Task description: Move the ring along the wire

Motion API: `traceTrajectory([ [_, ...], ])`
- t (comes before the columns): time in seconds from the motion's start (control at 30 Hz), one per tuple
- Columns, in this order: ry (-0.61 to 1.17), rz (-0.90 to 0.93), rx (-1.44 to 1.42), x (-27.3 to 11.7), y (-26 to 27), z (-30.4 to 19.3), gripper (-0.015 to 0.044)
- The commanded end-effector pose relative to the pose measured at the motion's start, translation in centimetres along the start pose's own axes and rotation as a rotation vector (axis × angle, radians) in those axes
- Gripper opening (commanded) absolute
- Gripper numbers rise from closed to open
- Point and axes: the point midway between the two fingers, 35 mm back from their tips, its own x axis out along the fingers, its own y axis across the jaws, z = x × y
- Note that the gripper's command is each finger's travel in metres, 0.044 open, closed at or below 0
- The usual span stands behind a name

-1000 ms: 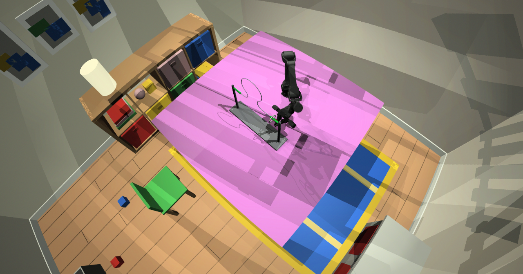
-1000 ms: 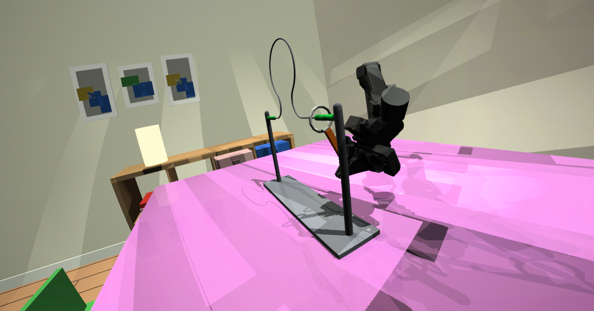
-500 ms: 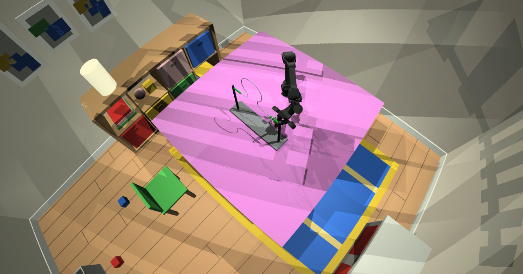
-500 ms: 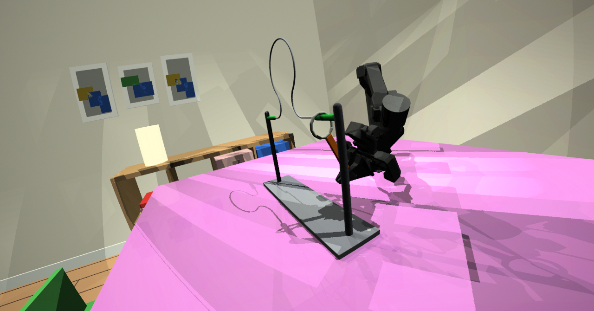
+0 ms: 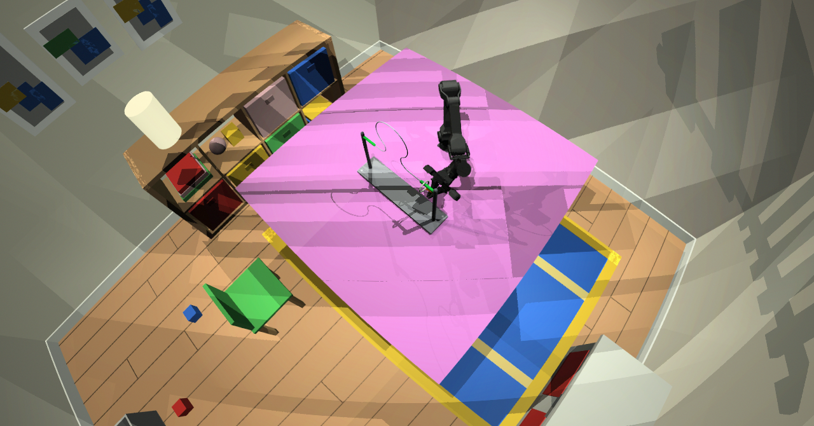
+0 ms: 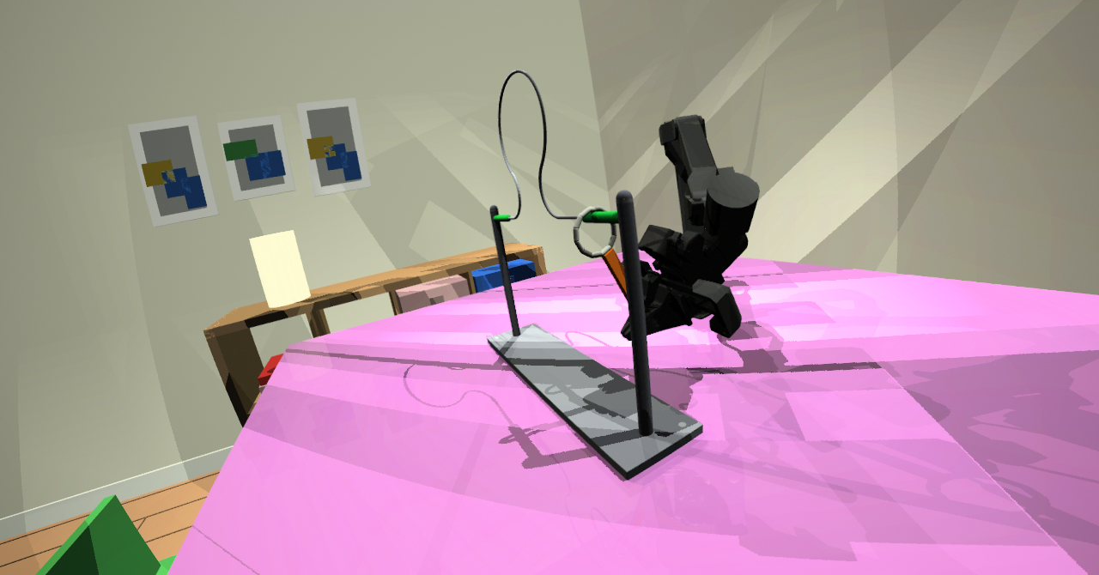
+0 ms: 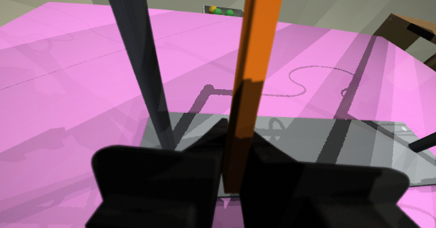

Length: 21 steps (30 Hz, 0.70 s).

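My gripper (image 7: pixel 229 124) (image 5: pixel 430 192) is shut on the orange handle (image 7: pixel 260 34) (image 6: pixel 615 270), which slants up to the ring (image 6: pixel 577 235). The ring is around the wire at the inner end of the near green part (image 6: pixel 603 216), beside the near post (image 6: pixel 634 302) (image 7: pixel 139 51). The wire crosses the upper part of the ring; whether they touch cannot be told. The grey wire (image 6: pixel 543 133) rises in a tall loop and comes down to the far green part (image 6: pixel 501 217) (image 5: pixel 369 140) at the far post (image 6: pixel 504 272). The near post partly hides the fingertips in the exterior view.
Both posts stand on a grey base plate (image 6: pixel 537 372) (image 5: pixel 392 192) on the pink table top (image 5: pixel 364 264) (image 6: pixel 345 449). The near post stands close to the left of my fingers in the wrist view. A shelf (image 5: pixel 244 65) is beyond the table, and a green chair (image 5: pixel 261 287) is at the lower left in the exterior view.
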Motion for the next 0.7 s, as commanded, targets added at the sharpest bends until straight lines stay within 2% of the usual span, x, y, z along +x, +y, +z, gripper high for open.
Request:
traceTrajectory([
  [0.0, 0.0, 0.0, 0.0, 0.0, 0.0, 0.0, -0.0097],
  [0.33, 0.001, 0.0, 0.0, -0.2, 0.0, 0.0, 0.016],
  [0.67, 0.007, -0.004, 0.005, -3.6, 0.1, -0.2, 0.016],
])
